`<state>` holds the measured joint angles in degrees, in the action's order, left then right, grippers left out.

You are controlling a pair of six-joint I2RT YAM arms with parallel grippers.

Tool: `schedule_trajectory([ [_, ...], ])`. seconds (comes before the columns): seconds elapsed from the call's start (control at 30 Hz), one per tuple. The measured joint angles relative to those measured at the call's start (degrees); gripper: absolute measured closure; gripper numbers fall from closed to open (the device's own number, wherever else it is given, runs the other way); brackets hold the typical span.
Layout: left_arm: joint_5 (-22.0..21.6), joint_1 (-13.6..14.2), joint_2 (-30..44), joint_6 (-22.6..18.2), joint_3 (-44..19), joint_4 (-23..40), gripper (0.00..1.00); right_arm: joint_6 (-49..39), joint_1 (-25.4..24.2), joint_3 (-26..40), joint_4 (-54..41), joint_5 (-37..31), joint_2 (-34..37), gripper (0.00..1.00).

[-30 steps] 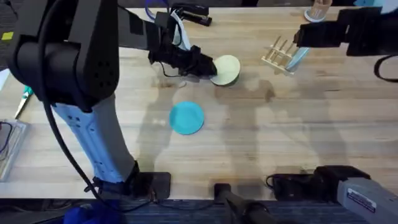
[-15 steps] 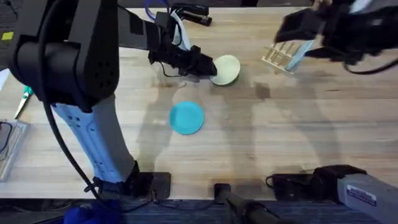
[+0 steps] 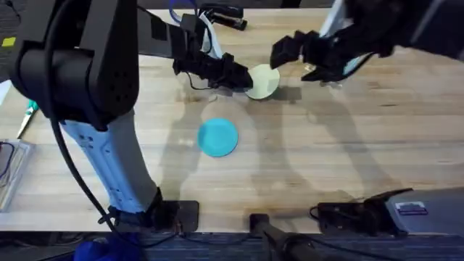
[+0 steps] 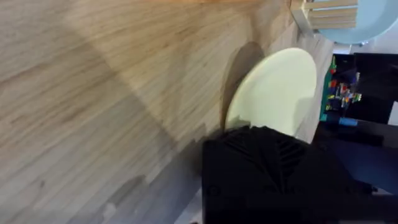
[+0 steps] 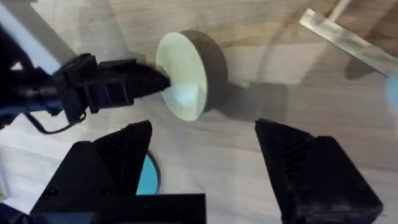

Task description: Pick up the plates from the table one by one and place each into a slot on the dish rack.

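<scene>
Cream plate (image 3: 264, 80) held tilted by left gripper (image 3: 241, 78); right gripper (image 5: 202, 165) open.

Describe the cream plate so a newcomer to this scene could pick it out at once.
On the light wood table, look toward the far middle, where the two black grippers nearly meet. The left gripper holds the pale cream-yellow plate by its edge, tilted up off the wood. The turquoise plate lies flat and alone, nearer the arms' bases.

No legible text anywhere.
</scene>
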<state>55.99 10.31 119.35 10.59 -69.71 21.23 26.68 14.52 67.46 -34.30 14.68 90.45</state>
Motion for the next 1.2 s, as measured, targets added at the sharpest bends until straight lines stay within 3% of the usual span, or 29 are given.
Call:
schedule_trajectory([
  [0.5,0.0,0.0,0.0,0.0,0.0,0.0,0.96,0.6,3.0,0.0,9.1,0.0,10.1,0.006],
  [1.2,0.0,0.0,0.0,0.0,0.0,0.0,0.96,5.6,4.1,0.0,12.0,0.0,12.7,0.005],
])
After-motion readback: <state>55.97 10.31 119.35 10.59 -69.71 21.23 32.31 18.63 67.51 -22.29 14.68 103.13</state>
